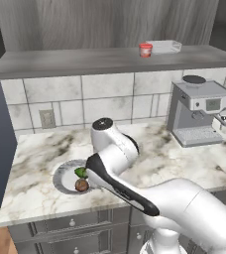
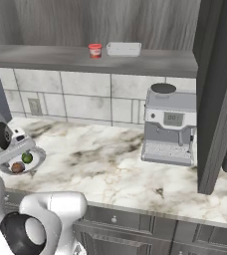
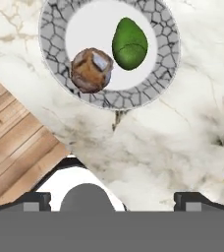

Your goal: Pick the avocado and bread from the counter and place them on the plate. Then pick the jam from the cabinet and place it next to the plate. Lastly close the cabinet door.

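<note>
2 small lumps lie on the plate as you look down through the hand view: the avocado on the white centre and the bread just beside it, overlapping the speckled rim; the 2 look to be touching or nearly so; the gripper hangs above the marble with nothing between its fingertips, which stand spread wide at the 2 bottom corners of that view; the plate sits near the front edge of the counter, with wooden floor showing beyond the edge.

From the left base view you see the same plate partly hidden behind the arm, the avocado and the bread on it; the jam stands on the grey shelf board of the cabinet, just beside a white tray; a coffee machine stands on the counter to the right, well apart from the plate.

In the right base view the jam and the tray sit side by side on the shelf; the cabinet door stands swung out, edge-on at the right; the avocado and the bread show at the far left.
</note>
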You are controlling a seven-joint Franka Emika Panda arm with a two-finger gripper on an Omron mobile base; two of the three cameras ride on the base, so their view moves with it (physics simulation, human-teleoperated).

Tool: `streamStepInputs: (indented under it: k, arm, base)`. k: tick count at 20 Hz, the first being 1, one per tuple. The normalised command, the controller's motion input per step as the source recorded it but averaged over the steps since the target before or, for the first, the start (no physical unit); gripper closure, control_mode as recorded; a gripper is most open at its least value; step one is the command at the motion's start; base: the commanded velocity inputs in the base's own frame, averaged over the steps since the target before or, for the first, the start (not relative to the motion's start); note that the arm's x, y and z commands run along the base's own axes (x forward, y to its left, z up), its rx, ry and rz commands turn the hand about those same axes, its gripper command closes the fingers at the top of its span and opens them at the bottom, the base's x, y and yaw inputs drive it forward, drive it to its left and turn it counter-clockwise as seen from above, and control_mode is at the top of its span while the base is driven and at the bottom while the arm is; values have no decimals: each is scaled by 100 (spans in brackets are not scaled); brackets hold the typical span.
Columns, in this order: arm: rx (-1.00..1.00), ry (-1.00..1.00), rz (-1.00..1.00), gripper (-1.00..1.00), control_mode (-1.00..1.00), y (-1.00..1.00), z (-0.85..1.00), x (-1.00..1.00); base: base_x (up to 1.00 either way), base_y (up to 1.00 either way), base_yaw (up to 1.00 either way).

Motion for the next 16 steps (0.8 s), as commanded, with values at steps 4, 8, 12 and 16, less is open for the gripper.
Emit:
streamStepInputs:
  k: [4,8,12,16]
  arm:
    - [1,-24,0,-100,-100,-44,54,-42]
    - [0,-23,-7,-100,-100,-48,64,-33]
    - [0,-23,-27,-100,-100,-37,61,-9]
    - [-1,-44,-35,-100,-100,-17,66,-32]
  base:
    - [0,0,0]
    - [0,0,0]
    - [0,0,0]
    - [0,0,0]
